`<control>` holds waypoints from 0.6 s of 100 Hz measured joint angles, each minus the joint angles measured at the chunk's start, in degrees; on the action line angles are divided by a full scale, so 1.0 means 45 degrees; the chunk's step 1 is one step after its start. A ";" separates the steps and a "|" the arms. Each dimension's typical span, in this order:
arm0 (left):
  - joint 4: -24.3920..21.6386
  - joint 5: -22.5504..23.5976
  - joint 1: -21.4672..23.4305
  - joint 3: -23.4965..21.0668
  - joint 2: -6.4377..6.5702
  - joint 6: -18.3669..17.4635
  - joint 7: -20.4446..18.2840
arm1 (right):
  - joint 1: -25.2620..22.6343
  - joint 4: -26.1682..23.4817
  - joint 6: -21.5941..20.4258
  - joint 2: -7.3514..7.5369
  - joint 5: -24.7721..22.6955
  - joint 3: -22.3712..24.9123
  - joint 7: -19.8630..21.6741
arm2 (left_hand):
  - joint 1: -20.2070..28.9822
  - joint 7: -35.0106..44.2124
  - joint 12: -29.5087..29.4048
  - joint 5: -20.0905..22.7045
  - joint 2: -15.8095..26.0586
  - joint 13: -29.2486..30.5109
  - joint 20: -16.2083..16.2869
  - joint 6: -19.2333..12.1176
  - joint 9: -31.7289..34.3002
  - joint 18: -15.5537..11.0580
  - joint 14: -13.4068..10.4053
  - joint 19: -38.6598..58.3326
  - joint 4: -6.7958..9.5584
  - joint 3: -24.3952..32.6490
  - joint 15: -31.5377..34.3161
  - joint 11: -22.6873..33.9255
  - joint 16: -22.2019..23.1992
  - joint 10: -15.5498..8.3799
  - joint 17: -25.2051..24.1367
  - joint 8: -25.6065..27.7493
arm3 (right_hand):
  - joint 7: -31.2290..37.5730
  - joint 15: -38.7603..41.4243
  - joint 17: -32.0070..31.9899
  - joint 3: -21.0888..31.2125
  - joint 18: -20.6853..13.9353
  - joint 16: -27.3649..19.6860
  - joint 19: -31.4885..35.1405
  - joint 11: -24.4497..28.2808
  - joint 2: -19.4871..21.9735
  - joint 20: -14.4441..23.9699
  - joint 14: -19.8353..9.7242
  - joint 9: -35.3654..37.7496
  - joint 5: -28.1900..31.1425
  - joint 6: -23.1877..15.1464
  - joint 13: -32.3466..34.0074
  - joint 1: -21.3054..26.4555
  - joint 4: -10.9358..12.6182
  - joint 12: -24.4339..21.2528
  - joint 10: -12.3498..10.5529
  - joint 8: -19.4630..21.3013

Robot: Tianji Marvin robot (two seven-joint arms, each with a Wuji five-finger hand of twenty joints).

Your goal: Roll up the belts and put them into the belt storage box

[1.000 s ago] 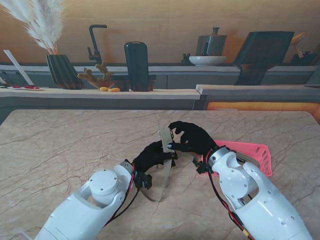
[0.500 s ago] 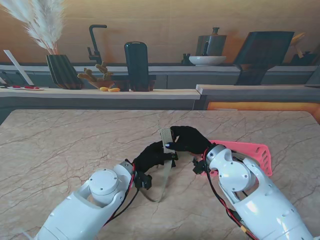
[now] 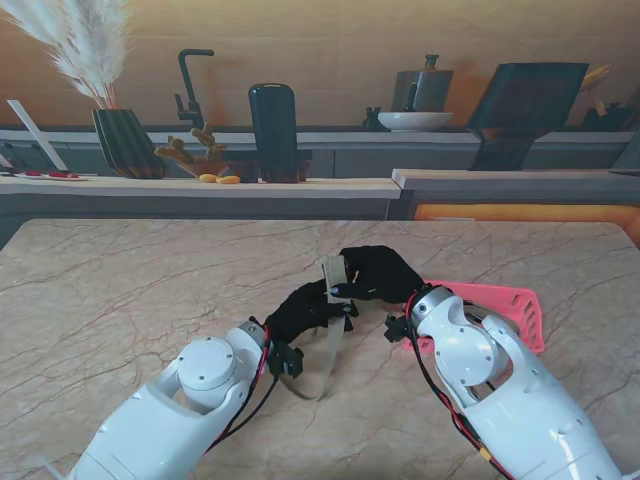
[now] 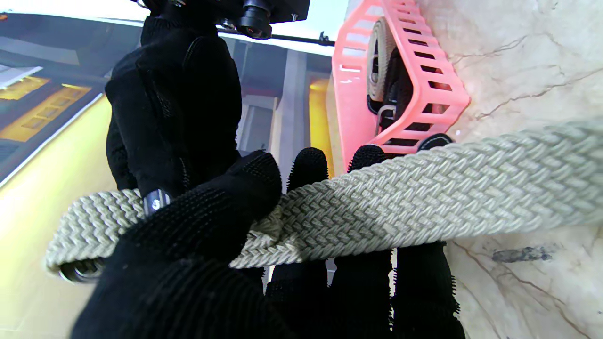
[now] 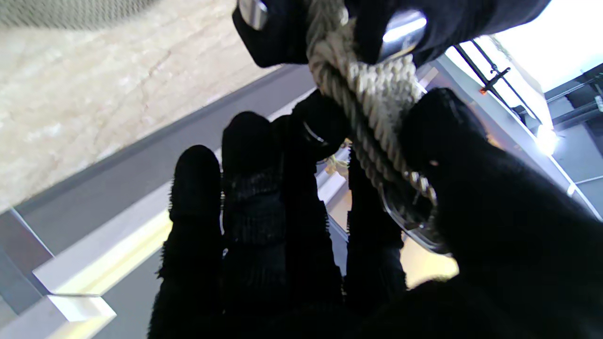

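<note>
**Woven belt pinched between both hands above the table's middle**

Was a pale, grey-beige braided belt (image 3: 330,310), flat and herringbone-woven, with a metal fitting at its folded end. Was held up off the marble table (image 3: 120,290) near its centre, the folded end raised between the two hands, the rest trailing down toward the near edge and curling on the surface. Showed, in the left wrist view, the weave (image 4: 377,207) clearly: thick diagonal strands, slightly frayed where doubled over under the thumb.

Was clamped by the left hand (image 3: 300,312), black-gloved, thumb pressed on top of the strap and the other fingers (image 4: 306,174) lined up behind it. Was gripped also at the raised end by the right hand (image 3: 375,275), gloved in black as well, fingers (image 5: 198,188) curled together around the bunched end, thumb closing against it; looked edge-on and rope-like (image 5: 372,94) from the right wrist.

Lay just to the right of the hands: the belt storage box (image 3: 510,310), coral-pink and slatted, partly hidden behind the right forearm. Held already a rolled belt (image 4: 377,56) of similar pale weave, with something dark beside it.
</note>
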 measured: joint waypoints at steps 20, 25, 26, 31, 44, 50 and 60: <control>-0.0019 -0.0452 0.0091 -0.0241 0.0001 -0.0497 -0.0206 | -0.0340 -0.0609 -0.0670 -0.0024 -0.1438 0.0322 -0.1606 | -0.1423 -0.1346 -0.3420 -0.0220 0.0120 -0.0212 -0.0123 0.0519 -0.0516 0.0001 -0.0139 -0.0652 0.0064 -0.0831 -0.1391 0.0649 -0.1125 -0.0003 -0.0127 -0.0569 | 0.0354 0.0000 0.0021 0.0251 0.0000 0.0000 0.0001 0.0237 -0.0265 -0.0003 -0.0064 0.0845 0.0146 -0.0020 0.0067 -0.0002 -0.0014 0.0048 -0.0895 -0.0115; -0.0017 -0.0619 0.0121 -0.0316 0.0019 -0.0563 -0.0361 | -0.0390 -0.0793 -0.0733 -0.0056 -0.1407 0.0427 -0.1705 | -0.1946 -0.1560 -0.3897 -0.0220 0.0120 -0.0348 -0.0164 0.0746 -0.0761 0.0002 -0.0205 -0.0882 0.0070 -0.0825 -0.1726 0.0649 -0.1295 -0.0003 -0.0178 -0.0814 | 0.0377 0.0000 -0.0034 0.0311 0.0000 0.0000 0.0001 0.0349 -0.0266 -0.0005 -0.0106 0.0977 0.0146 -0.0022 0.0067 -0.0002 -0.0014 0.0056 -0.1071 -0.0136; -0.0015 -0.0636 0.0125 -0.0328 0.0026 -0.0586 -0.0410 | -0.0400 -0.0840 -0.0746 -0.0063 -0.1396 0.0450 -0.1715 | -0.2079 -0.1605 -0.3936 -0.0220 0.0120 -0.0358 -0.0203 0.0784 -0.0761 0.0004 -0.0224 -0.0950 0.0071 -0.0825 -0.1756 0.0649 -0.1316 -0.0003 -0.0183 -0.0851 | 0.0378 0.0000 -0.0038 0.0392 0.0000 0.0000 0.0001 0.0392 -0.0267 -0.0005 -0.0110 0.0977 0.0146 -0.0023 0.0067 -0.0002 -0.0014 0.0058 -0.1085 -0.0136; 0.0017 -0.0664 0.0128 -0.0366 0.0071 -0.0728 -0.0711 | -0.0431 -0.1042 -0.0806 -0.0092 -0.1380 0.0533 -0.1783 | -0.2454 -0.1911 -0.4175 -0.0220 0.0123 -0.0679 -0.0282 0.0816 -0.0979 0.0007 -0.0270 -0.1164 0.0246 -0.0870 -0.2053 0.0629 -0.1545 -0.0003 -0.0315 -0.1056 | 0.0378 0.0000 -0.0040 0.0435 0.0000 0.0000 0.0001 0.0380 -0.0270 -0.0006 -0.0127 0.0977 0.0146 -0.0028 0.0067 -0.0002 -0.0014 0.0060 -0.1164 -0.0139; 0.0054 -0.0615 0.0140 -0.0421 0.0153 -0.0972 -0.0822 | -0.0458 -0.1440 -0.1030 -0.0145 -0.2041 0.0764 -0.2112 | -0.2815 -0.2247 -0.4329 -0.0220 0.0158 -0.0823 -0.0378 0.0862 -0.1128 0.0007 -0.0278 -0.1481 0.0274 -0.1294 -0.2203 0.0600 -0.1595 -0.0003 -0.0361 -0.1327 | 0.0388 0.0000 -0.0042 0.0441 0.0000 0.0000 0.0002 0.0379 -0.0272 -0.0011 -0.0187 0.0977 0.0146 -0.0074 0.0065 -0.0002 -0.0014 0.0062 -0.1200 -0.0147; 0.0004 -0.0618 0.0205 -0.0500 0.0151 -0.0966 -0.0589 | -0.0465 -0.1577 -0.1087 -0.0149 -0.2220 0.0860 -0.2238 | -0.1652 -0.2251 -0.4355 -0.0113 0.0556 -0.0823 -0.0375 0.0862 -0.1107 0.0007 -0.0278 -0.1595 0.0275 -0.2324 -0.2214 0.0600 -0.1596 -0.0003 -0.0361 -0.1292 | 0.0394 0.0000 -0.0044 0.0441 0.0000 0.0000 0.0002 0.0379 -0.0275 -0.0018 -0.0192 0.0977 0.0146 -0.0092 0.0065 -0.0002 -0.0014 0.0062 -0.1199 -0.0153; -0.0143 -0.0748 0.0354 -0.0628 0.0148 -0.0811 -0.0378 | -0.0471 -0.1761 -0.1179 -0.0149 -0.2333 0.0976 -0.2414 | 0.0450 -0.2251 -0.3859 0.0294 0.1342 -0.0593 -0.0318 0.0862 -0.0636 0.0007 -0.0281 -0.1605 0.0283 -0.3504 -0.2184 0.0563 -0.1596 -0.0003 -0.0219 -0.1274 | 0.0395 0.0000 -0.0044 0.0443 0.0000 0.0000 0.0003 0.0379 -0.0275 -0.0107 -0.0211 0.0977 0.0146 -0.0111 0.0065 -0.0002 -0.0014 0.0062 -0.1208 -0.0164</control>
